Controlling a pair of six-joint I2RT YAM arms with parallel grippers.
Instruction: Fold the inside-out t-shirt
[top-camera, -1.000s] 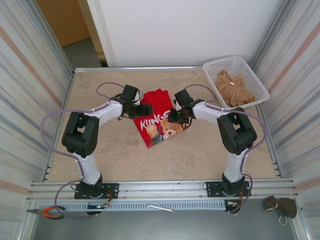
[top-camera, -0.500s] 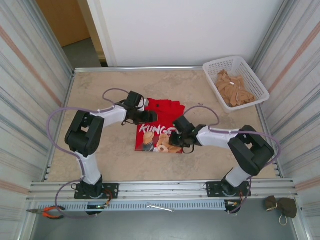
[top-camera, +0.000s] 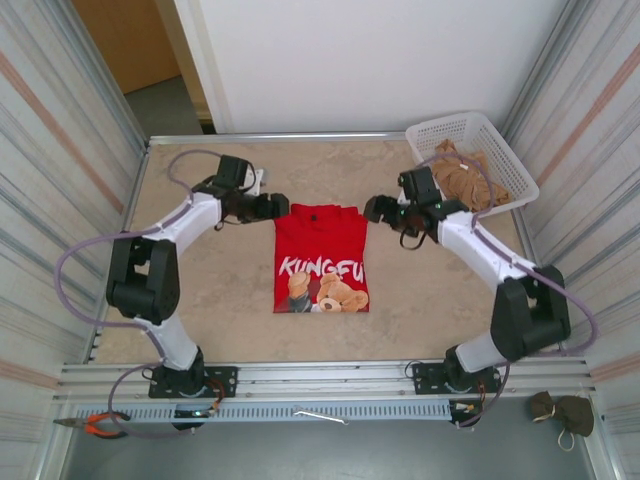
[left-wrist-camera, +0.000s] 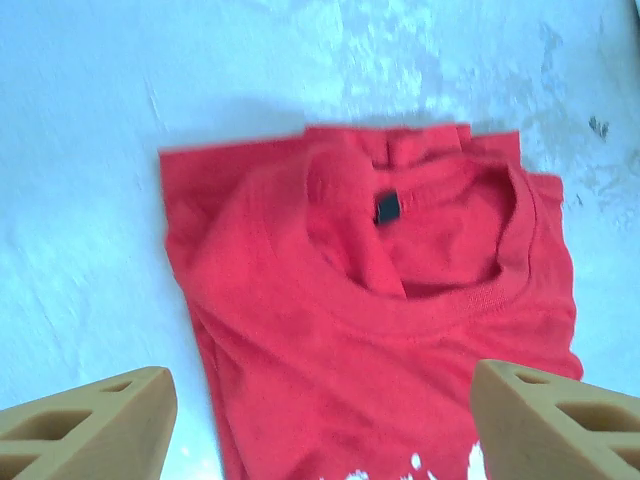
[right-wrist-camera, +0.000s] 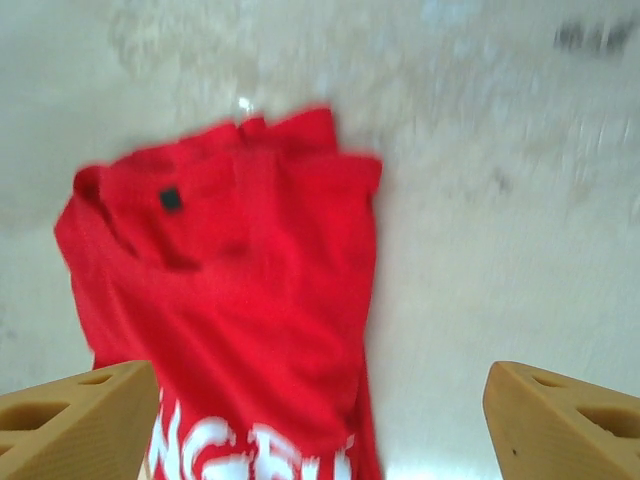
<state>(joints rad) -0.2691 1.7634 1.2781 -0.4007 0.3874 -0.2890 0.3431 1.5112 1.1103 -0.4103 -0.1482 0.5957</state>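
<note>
Overhead view: a red t-shirt (top-camera: 321, 258) lies flat near the middle of a beige table (top-camera: 200, 310). It is a narrow upright rectangle with its sides tucked in, its white lettering and bear print facing up at the near end and its collar at the far end. The left gripper (top-camera: 275, 207) sits just beside the far left corner of the shirt and the right gripper (top-camera: 378, 209) just beside the far right corner. Both are clear of the cloth. A white basket (top-camera: 463, 120) holding a tan cloth (top-camera: 465, 180) stands at the far right corner of the table, well apart from the shirt.

Left wrist view: the left gripper (left-wrist-camera: 320, 420) has its tan fingers (left-wrist-camera: 90, 430) spread wide with nothing between them. The t-shirt (left-wrist-camera: 300, 330) is spread below, with its collar (left-wrist-camera: 430, 290) and a small dark label (left-wrist-camera: 387, 207) in plain sight.

Right wrist view (somewhat blurred): the right gripper (right-wrist-camera: 320, 410) is likewise wide apart and empty above the t-shirt (right-wrist-camera: 250, 300), whose right edge runs down the middle of the frame.

The lengthwise folds look done, and the crosswise fold appears to be the step in hand. The next move likely calls for each gripper to come down on its own collar-end corner, pinch every layer there, and carry both corners evenly toward the near hem.
</note>
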